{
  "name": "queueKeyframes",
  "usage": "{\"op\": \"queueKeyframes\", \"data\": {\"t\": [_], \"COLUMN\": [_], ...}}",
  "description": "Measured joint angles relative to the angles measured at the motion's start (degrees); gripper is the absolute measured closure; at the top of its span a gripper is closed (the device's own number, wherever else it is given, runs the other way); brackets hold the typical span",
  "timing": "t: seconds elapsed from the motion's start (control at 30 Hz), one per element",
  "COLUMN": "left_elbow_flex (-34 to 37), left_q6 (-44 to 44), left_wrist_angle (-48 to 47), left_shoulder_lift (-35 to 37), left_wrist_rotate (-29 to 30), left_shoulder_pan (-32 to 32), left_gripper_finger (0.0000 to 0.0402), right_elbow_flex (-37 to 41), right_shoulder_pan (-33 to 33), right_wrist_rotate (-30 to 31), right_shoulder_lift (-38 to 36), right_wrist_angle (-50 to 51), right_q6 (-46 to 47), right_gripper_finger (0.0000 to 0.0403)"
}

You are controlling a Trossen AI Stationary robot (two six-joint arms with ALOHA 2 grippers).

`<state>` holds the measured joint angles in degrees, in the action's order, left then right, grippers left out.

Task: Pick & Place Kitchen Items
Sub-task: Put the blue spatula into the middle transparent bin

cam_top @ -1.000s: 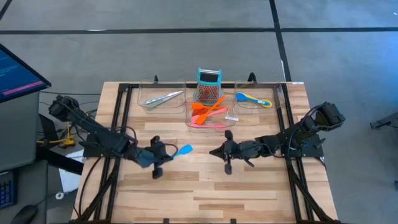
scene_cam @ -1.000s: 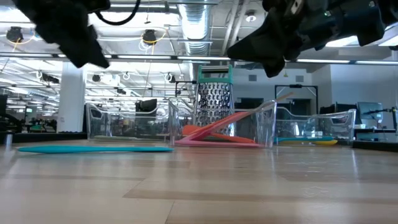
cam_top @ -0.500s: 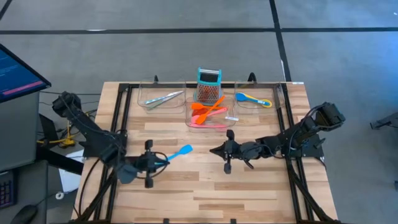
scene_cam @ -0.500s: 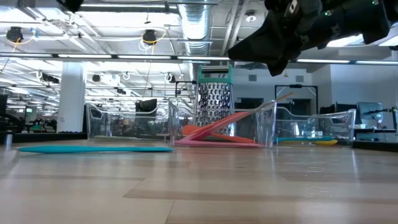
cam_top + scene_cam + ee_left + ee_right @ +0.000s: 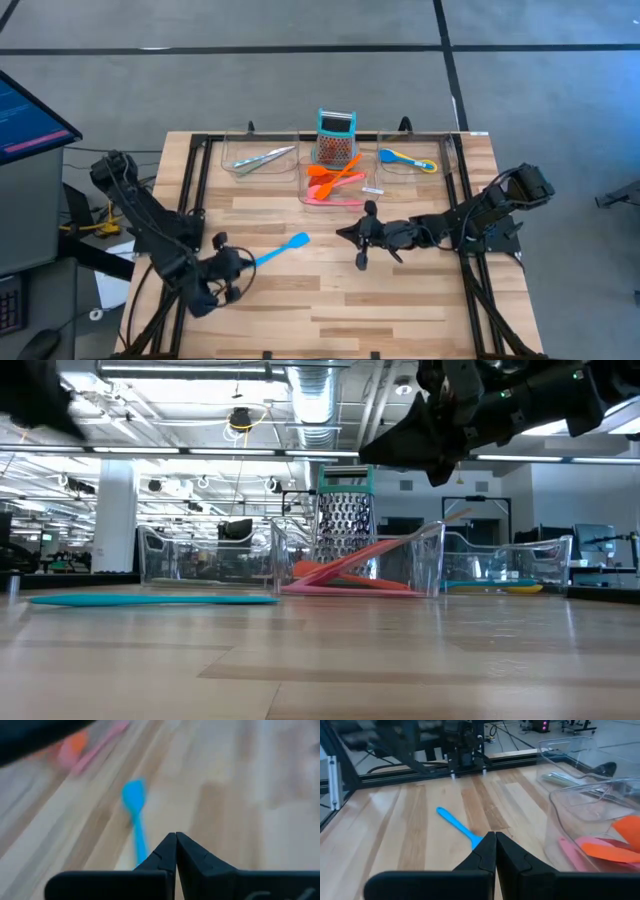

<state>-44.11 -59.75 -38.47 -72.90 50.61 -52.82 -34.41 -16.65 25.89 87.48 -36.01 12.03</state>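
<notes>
The left gripper (image 5: 232, 277) has pulled back toward 7 o'clock, away from the blue spatula (image 5: 283, 247), and now sits past the handle's end near the worktop's (image 5: 400, 300) left frame; it is still in the low view's top-left corner. The right gripper (image 5: 345, 233) has edged slightly toward 11 o'clock.

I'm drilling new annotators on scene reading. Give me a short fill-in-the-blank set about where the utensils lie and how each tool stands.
1. The blue spatula lies on the bare ____, outside every tray.
2. The metal tongs lie in the ____ clear tray of the three in the high view.
3. The orange utensils share the middle tray with a ____ one.
4. The left tool and the right tool both have their fingers ____.

Missing words: table; left; pink; shut
</notes>
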Motion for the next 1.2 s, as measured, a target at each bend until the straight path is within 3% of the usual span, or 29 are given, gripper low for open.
{"op": "queueKeyframes", "data": {"t": [0.17, 0.53, 0.87, 1.2], "left_elbow_flex": [9.19, 22.3, 23.55, 23.57], "left_q6": [-9.83, -10.43, -3.31, -3.45], "left_wrist_angle": [0.78, 24.31, 29.48, 30.37], "left_shoulder_lift": [0.78, 2.38, 2.36, 1.14], "left_wrist_rotate": [-5.05, -6.21, -14.36, -18.32], "left_shoulder_pan": [0.81, 5.24, 12.7, 13.36], "left_gripper_finger": [0.04, 0.04, 0.04, 0.04], "right_elbow_flex": [0.0, 0.0, 0.0, 0.0], "right_shoulder_pan": [0.34, 0.31, 0.29, 0.29], "right_wrist_rotate": [2.7, 2.73, 2.71, 2.71], "right_shoulder_lift": [-0.01, -0.02, -0.02, -0.02], "right_wrist_angle": [0.02, 0.21, 0.44, 1.36], "right_q6": [0.0, 0.0, 0.0, 0.0], "right_gripper_finger": [0.0403, 0.0403, 0.0403, 0.0403]}}
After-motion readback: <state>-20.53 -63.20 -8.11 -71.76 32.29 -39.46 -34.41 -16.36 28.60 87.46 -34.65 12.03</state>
